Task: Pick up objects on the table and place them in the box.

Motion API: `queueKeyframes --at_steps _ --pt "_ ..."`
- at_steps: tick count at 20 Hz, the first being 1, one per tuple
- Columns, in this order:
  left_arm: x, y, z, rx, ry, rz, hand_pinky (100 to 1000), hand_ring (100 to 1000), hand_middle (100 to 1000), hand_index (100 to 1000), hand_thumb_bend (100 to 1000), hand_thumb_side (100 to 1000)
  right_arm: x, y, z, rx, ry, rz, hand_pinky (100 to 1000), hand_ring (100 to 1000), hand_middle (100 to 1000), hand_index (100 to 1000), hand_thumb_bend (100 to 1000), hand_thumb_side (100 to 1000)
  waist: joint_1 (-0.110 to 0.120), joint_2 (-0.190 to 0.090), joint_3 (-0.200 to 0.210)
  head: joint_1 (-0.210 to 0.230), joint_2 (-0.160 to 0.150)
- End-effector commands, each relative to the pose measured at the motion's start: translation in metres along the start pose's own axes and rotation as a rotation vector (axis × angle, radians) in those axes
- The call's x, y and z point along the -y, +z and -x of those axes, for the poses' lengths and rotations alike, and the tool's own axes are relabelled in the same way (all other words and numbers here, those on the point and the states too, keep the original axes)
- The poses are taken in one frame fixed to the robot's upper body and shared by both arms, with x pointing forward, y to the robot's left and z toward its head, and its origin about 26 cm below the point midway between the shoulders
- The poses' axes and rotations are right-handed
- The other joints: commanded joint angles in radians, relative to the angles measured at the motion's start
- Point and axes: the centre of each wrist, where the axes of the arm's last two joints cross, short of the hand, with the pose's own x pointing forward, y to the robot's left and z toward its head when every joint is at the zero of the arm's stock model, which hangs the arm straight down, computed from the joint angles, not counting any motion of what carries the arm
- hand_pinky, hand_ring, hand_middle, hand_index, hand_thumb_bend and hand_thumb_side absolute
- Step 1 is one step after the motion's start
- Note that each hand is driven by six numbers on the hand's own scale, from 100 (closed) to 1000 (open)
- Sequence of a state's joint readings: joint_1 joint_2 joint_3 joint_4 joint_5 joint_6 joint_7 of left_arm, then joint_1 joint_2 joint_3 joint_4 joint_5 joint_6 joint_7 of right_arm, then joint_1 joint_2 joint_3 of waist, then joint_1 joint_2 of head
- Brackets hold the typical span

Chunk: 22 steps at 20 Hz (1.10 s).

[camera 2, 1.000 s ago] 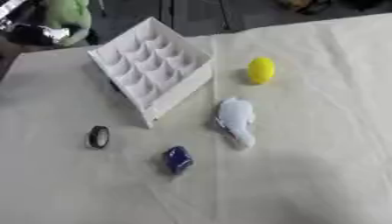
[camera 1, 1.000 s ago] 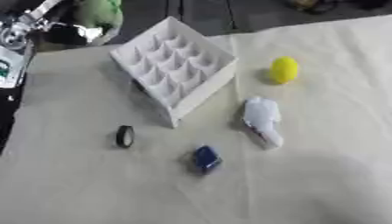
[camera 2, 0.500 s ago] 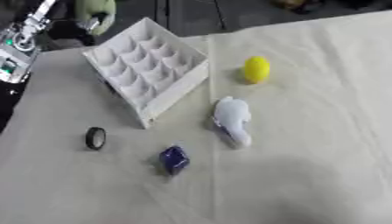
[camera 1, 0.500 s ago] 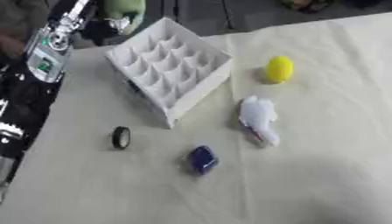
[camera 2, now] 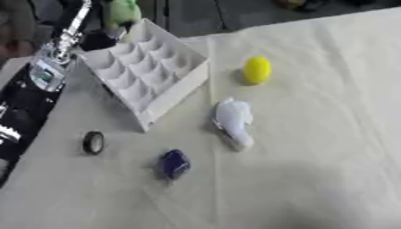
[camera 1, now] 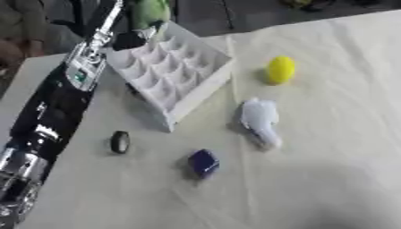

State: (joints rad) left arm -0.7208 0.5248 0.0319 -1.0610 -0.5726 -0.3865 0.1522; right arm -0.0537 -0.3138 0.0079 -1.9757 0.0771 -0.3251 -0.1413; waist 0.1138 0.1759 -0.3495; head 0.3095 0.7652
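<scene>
Left hand: (camera 1: 133, 38) at the far corner of the box, seemingly curled round a green thing; fingers blurred, so the grip is a judgement. Arm runs down the view's left edge.
Right hand: in neither view.
Green thing: (camera 1: 149, 12) soft-looking, rounded, held above the box's far edge, not yet in a cell. Probably light and squashy; should drop into a cell without harm.
Box: (camera 1: 205, 84) white, stiff, gridded into cells, tilted on the worktop. Looks light; a nudge might shift it.
Yellow ball: (camera 1: 280, 69) right of the box, well apart from it. Smooth and round, likely to roll; take it from above, fingers on both sides.
White thing: (camera 1: 258, 120) elongated, lumpy, near the box's near corner. Looks soft, perhaps a plush; grasp across the wider middle.
Blue thing: (camera 1: 203, 162) small, faceted, dark, alone on the cloth. Probably hard and light; needs a pinch.
Black ring: (camera 2: 93, 142) small, standing on edge left of the blue thing. Thin, may tip or roll; pinch across the rim.
Worktop: (camera 1: 329, 179) covered in pale creased cloth, which could drag under a sliding grasp.
</scene>
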Motion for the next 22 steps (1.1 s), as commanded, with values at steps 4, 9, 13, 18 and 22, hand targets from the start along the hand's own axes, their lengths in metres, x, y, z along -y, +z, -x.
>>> queueKeyframes --at_steps 4,9,13,18,22 --pt "-0.016 -0.007 -0.002 0.055 -0.092 -0.077 953 901 906 902 844 789 0.002 -0.006 -0.007 0.036 0.005 -0.009 532 575 654 770 168 799 0.005 -0.024 0.002 -0.004 0.002" --pt "-0.019 -0.001 0.005 0.036 -0.155 -0.121 956 916 922 905 907 722 0.003 -0.006 -0.007 0.036 0.007 -0.009 532 575 654 771 167 799 0.006 -0.025 0.007 -0.006 0.001" --pt "-0.02 0.005 0.011 0.01 -0.203 -0.113 950 914 921 905 910 690 0.003 -0.006 -0.007 0.036 0.008 -0.008 532 574 655 771 168 799 0.005 -0.024 0.008 -0.006 -0.001" --pt "-0.03 0.011 0.014 -0.01 -0.202 -0.181 899 893 905 885 855 676 0.003 -0.007 -0.007 0.038 0.005 -0.006 532 574 655 771 166 799 0.001 -0.022 0.008 -0.007 -0.004" --pt "-0.049 0.024 0.015 -0.017 -0.174 -0.306 860 870 885 869 857 647 0.004 -0.006 -0.007 0.038 0.009 0.001 533 574 655 771 166 798 -0.003 -0.02 0.02 -0.021 -0.006"
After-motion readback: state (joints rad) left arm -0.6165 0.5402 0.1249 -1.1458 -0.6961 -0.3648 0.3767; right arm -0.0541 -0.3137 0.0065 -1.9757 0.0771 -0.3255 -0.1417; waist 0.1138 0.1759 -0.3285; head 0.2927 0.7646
